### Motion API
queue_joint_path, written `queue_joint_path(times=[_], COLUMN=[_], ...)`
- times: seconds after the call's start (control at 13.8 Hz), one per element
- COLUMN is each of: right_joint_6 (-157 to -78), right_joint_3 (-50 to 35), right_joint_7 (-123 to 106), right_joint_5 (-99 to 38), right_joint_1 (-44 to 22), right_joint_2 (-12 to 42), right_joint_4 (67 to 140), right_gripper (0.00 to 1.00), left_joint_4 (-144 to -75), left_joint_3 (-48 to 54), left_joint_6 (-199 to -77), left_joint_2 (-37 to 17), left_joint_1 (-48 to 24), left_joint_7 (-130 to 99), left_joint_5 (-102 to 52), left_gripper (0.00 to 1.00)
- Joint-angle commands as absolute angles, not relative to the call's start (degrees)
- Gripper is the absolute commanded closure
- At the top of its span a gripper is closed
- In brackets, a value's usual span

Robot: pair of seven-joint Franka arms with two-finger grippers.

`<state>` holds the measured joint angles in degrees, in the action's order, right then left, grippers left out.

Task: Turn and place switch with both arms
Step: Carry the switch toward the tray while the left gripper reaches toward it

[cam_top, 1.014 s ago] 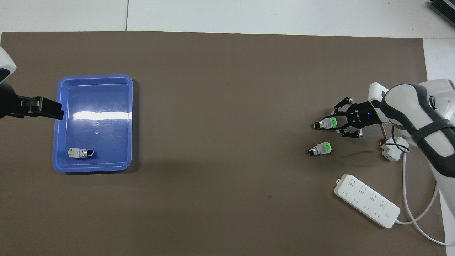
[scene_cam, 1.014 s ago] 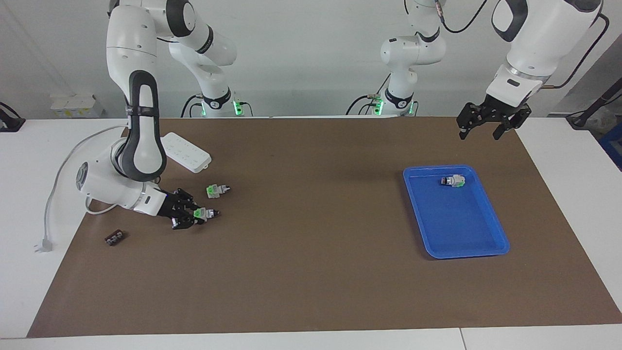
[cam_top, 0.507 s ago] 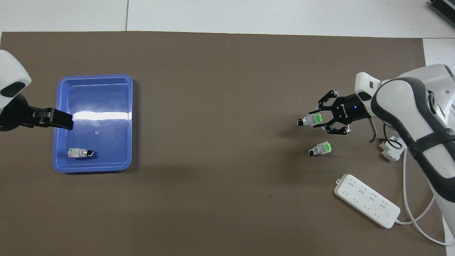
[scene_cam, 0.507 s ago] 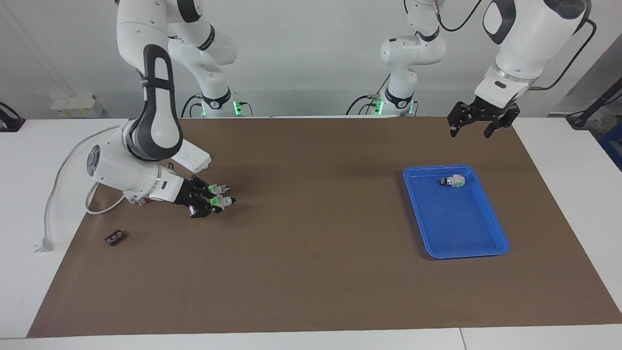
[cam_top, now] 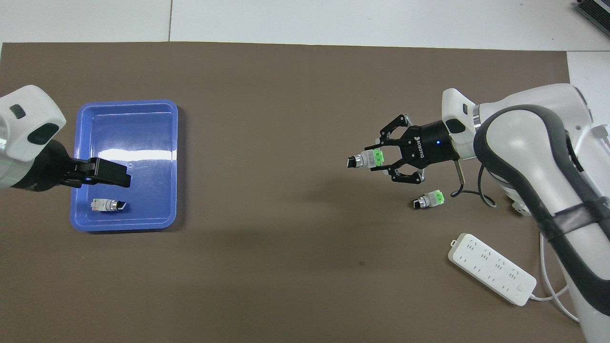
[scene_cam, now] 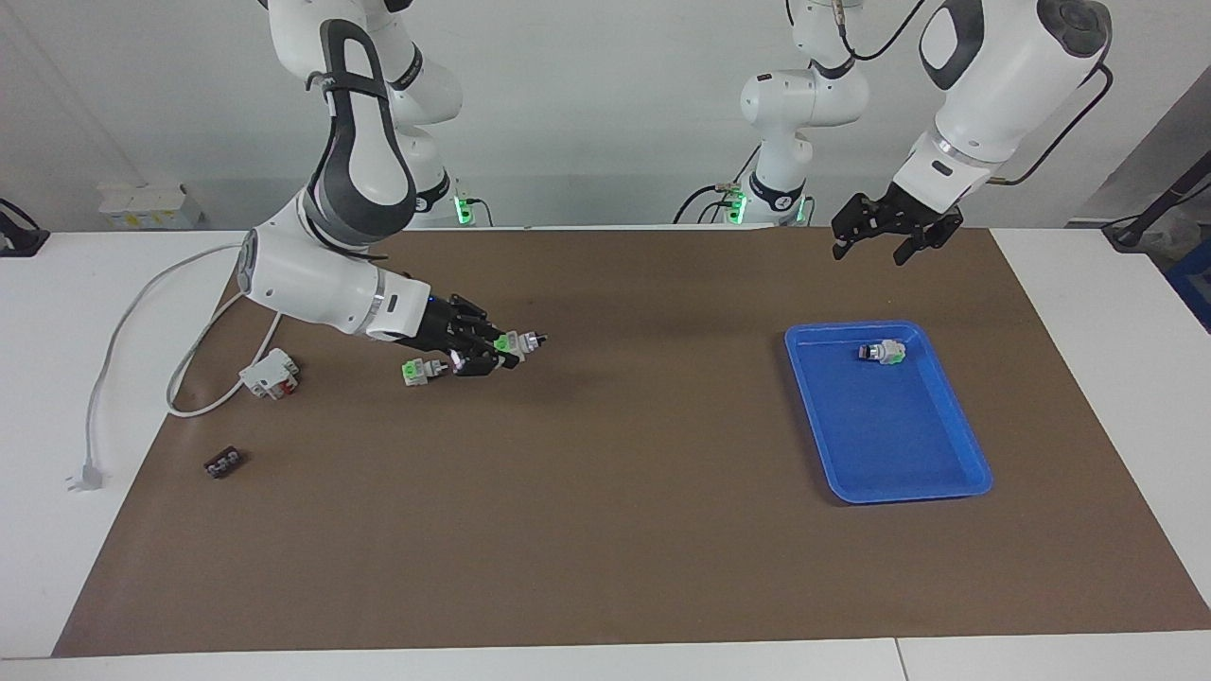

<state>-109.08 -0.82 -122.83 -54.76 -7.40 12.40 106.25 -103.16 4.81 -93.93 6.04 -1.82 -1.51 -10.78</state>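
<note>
I have the right gripper (scene_cam: 484,346) (cam_top: 387,157) up over the brown mat (scene_cam: 605,530), left of centre in the facing view, jaws clamped on the switch (scene_cam: 516,343) (cam_top: 366,159): its green block sits between the fingers and its black knob tip juts out past them. A second switch (scene_cam: 421,369) (cam_top: 429,199) lies on the mat just under the gripper. My left gripper (scene_cam: 883,230) (cam_top: 107,174) hangs at that view's upper right, jaws apart, above the blue tray (scene_cam: 951,435) (cam_top: 78,143), where a third switch (scene_cam: 882,352) (cam_top: 108,205) lies.
</note>
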Motion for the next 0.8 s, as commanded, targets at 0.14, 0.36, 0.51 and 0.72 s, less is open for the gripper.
queue_joint_path(times=[0.14,0.36,0.51,0.72], right_joint_6=[-113.4,-118.3,-120.5,-123.0], right_joint_3=[-0.6,-0.6,-0.6,-0.7], right_joint_7=[-121.9,-119.7,-118.0,-116.5], right_joint_5=[-67.1,-71.5,-73.6,-77.5], right_joint_1=[-13.0,-17.7,-19.9,-22.4], right_joint_2=[10.2,9.8,9.6,9.1], right_joint_4=[108.2,108.5,108.5,108.7], right_gripper=[1.00,1.00,1.00,1.00], left_joint_4=[-108.7,-109.2,-109.3,-111.1], left_joint_3=[4.3,4.3,4.4,4.4], left_joint_6=[-98.2,-100.7,-103.8,-115.1], left_joint_2=[9.8,9.8,9.8,9.7], left_joint_1=[-2.7,-2.7,-5.2,-10.7], left_joint_7=[-9.4,-10.5,-10.4,-6.7], left_joint_5=[-23.2,-34.3,-36.5,-40.4], left_gripper=[0.08,0.15,0.16,0.17])
